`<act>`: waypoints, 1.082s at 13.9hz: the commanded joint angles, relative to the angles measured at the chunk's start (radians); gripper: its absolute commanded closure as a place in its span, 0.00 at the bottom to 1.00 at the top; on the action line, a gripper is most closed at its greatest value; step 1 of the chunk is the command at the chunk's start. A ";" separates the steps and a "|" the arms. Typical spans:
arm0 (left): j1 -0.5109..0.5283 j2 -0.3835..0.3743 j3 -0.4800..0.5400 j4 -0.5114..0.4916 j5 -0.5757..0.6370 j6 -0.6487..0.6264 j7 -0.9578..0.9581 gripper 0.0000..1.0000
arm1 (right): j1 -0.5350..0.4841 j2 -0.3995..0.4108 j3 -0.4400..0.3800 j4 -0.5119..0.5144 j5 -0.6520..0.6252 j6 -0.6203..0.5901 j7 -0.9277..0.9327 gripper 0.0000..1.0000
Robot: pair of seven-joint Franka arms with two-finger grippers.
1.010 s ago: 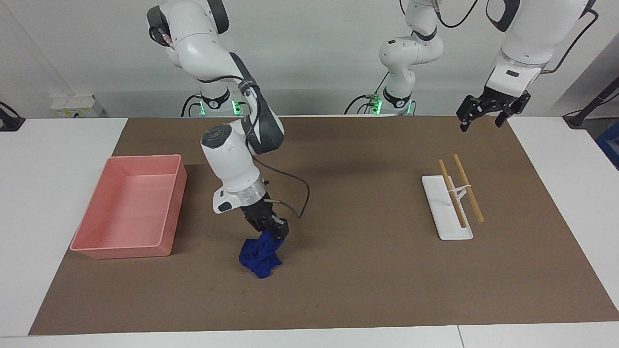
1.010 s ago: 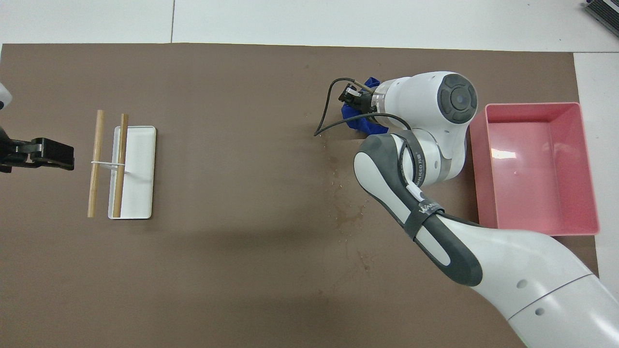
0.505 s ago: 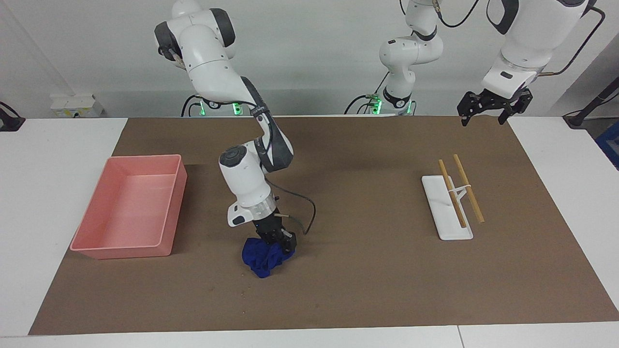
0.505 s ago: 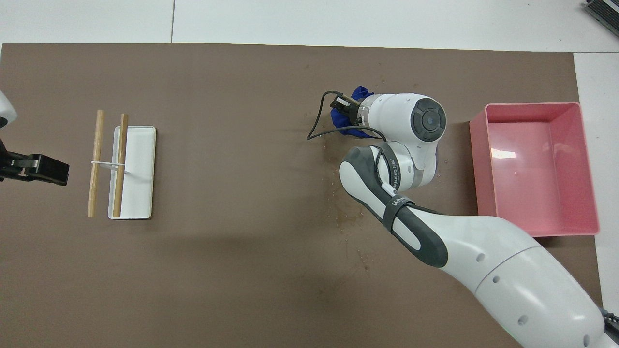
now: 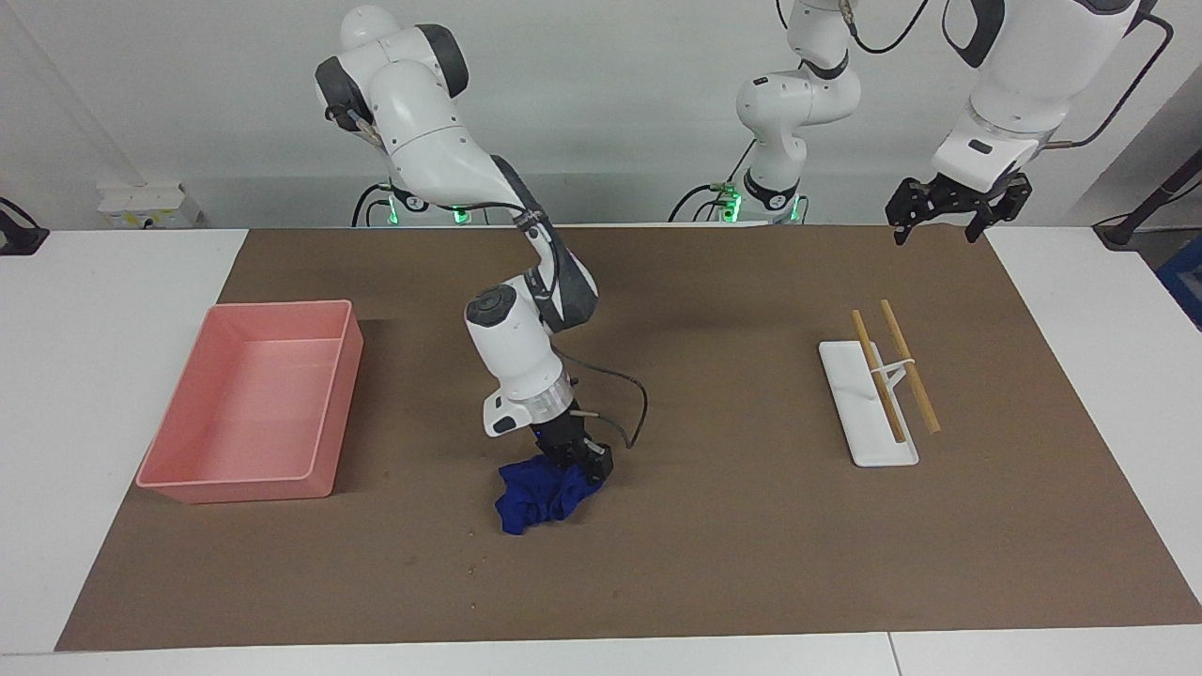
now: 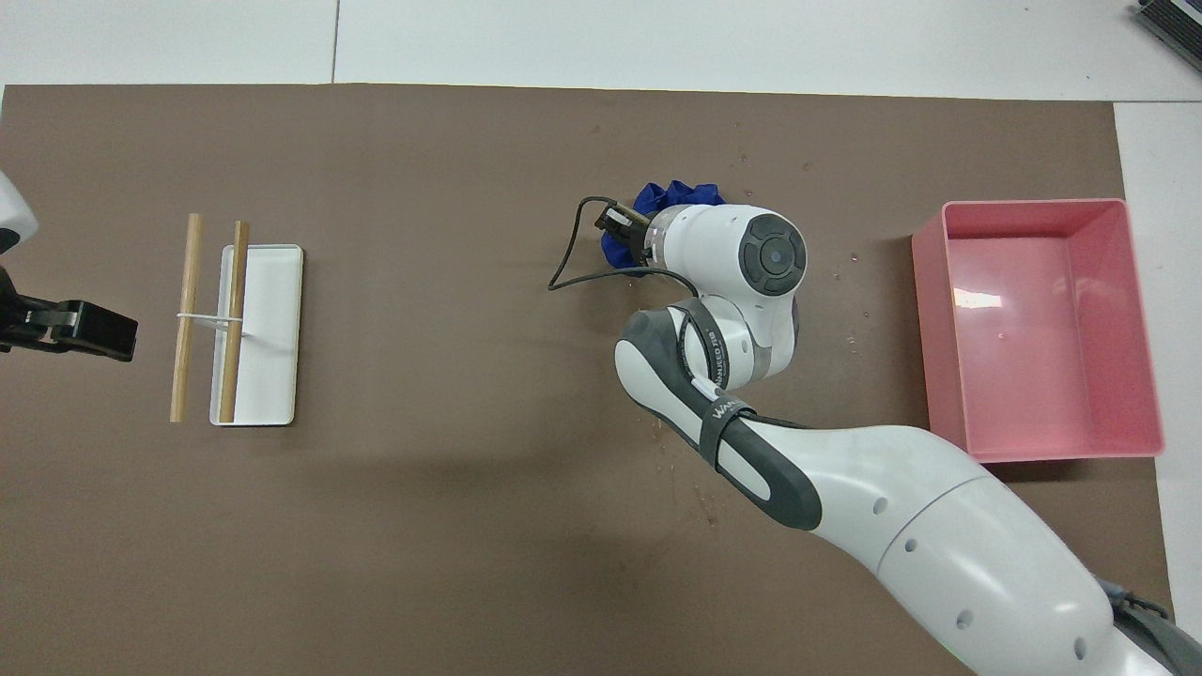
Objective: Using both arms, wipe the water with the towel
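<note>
Bright, even overhead light; soft shadows on brown mat [image 5: 751, 526] (none harsh); sharp focus, small patch of glare in the pink bin.

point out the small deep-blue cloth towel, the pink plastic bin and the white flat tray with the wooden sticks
small deep-blue cloth towel [image 5: 537, 495], facing view, on its bunched folds
pink plastic bin [image 5: 331, 413], facing view, on its side wall
white flat tray [image 6: 275, 338], overhead view, on its bare floor

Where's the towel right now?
The towel lies bunched on the brown mat mid-table, under the right gripper shut on it, beside the pink bin.
</note>
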 commanded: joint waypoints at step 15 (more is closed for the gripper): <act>-0.101 -0.012 0.089 -0.008 0.015 0.013 -0.015 0.00 | 0.003 -0.273 0.006 -0.508 -0.001 -0.175 0.217 1.00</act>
